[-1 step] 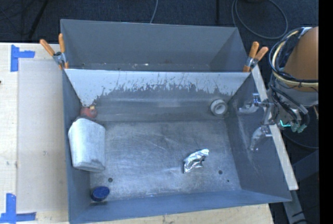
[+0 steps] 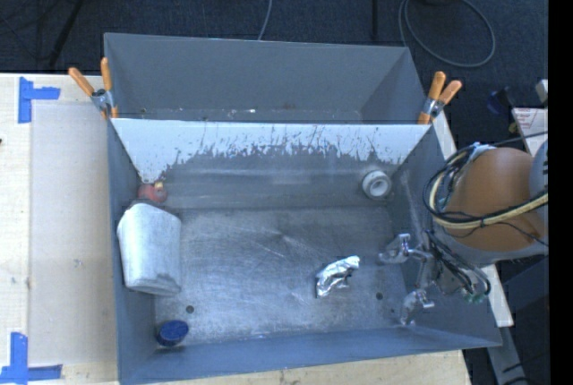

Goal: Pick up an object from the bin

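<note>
My gripper (image 2: 405, 278) hangs at the bin's right side, near the floor, its two metal fingers spread apart with nothing between them. One fingertip (image 2: 398, 246) points left at mid height, the other fingertip (image 2: 411, 310) sits lower near the front wall. A crumpled piece of silver foil (image 2: 336, 276) lies on the floor just left of the gripper, a short gap away. A small grey ring-shaped roll (image 2: 376, 184) rests at the back right, above the gripper.
A white cylinder (image 2: 149, 247) lies along the left wall. A small pinkish ball (image 2: 154, 190) sits in the back left corner and a blue cap (image 2: 172, 333) in the front left corner. The arm with its orange cover and cables stands at the right rim.
</note>
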